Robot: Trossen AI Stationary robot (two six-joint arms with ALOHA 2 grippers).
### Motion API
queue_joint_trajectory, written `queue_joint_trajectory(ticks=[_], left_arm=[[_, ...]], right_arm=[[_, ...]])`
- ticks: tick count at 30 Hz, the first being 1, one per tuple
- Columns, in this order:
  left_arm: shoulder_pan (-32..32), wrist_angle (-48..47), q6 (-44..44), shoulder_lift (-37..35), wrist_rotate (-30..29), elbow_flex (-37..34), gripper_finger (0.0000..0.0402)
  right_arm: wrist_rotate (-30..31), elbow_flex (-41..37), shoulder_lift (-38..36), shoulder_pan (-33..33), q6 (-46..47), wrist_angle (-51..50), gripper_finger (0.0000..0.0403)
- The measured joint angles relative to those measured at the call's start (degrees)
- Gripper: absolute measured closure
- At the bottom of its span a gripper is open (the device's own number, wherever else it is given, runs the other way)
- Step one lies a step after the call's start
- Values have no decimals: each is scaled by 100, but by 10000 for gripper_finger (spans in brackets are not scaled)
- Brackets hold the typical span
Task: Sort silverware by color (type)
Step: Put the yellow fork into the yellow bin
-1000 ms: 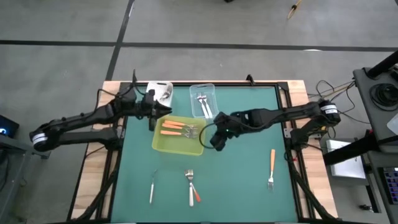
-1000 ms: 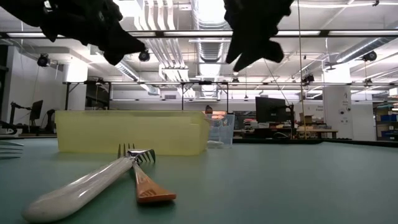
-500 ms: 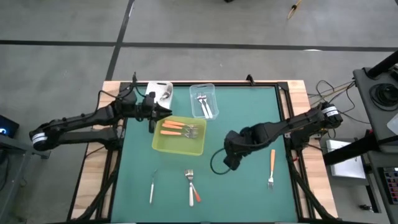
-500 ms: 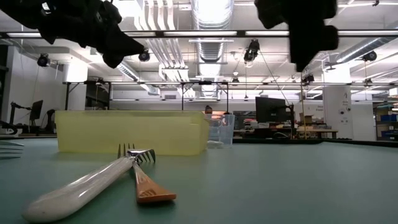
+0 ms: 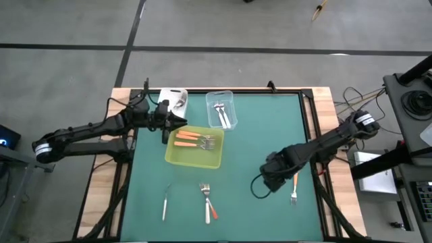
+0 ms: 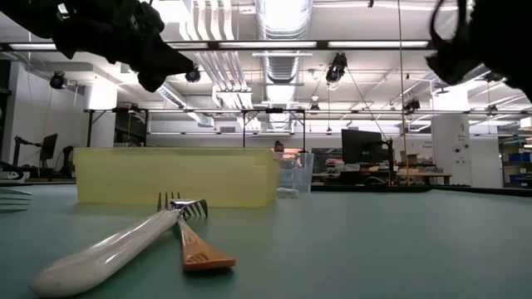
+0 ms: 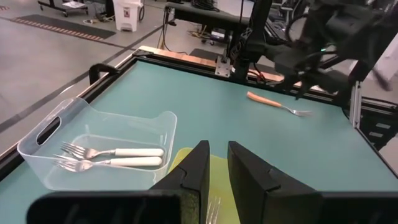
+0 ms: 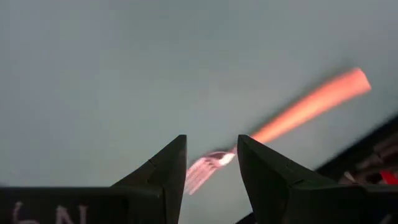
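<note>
My right pincer [image 5: 275, 179], fingers apart and empty, hovers beside orange-handled fork [image 5: 295, 183]; left pincer [image 5: 169, 123] nearly together over yellow tray [image 5: 193, 158].

Right end effector [image 5: 271, 181] open, left end effector [image 5: 177, 120] narrowly parted

Two slim black jointed arms [image 5: 88, 131], white bands near their bases, with looping black cables.
</note>
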Motion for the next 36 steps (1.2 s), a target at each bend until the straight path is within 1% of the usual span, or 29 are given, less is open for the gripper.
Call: queue_joint_trajectory(ticks=[5, 9, 12, 15, 19, 23, 29, 36], left_arm=[[0, -2, -80, -2, 0, -50, 361], [0, -13, -206, -7, 0, -102, 361], [0, -55, -219, -7, 0, -123, 361], [0, -55, -219, -7, 0, -126, 361], [0, -44, -219, -7, 0, -125, 361], [0, -45, -219, -9, 0, -125, 361], [0, -44, -142, -9, 0, -122, 361], [0, -51, -130, 12, 0, -120, 361]], right_arm=[[44, -837, -660, 13, 778, 16, 268], [42, -1401, -1181, 13, 1613, 80, 267], [32, -1733, -1482, 13, 1916, 277, 255], [30, -1974, -1666, 13, 2033, 354, 233], [-2, -2283, -1707, 13, 2164, 362, 204], [-95, -2540, -1685, 13, 2197, 644, 188], [-87, -2798, -1685, 13, 2356, 896, 188], [24, -3353, -1671, 11, 2593, 1782, 188]])
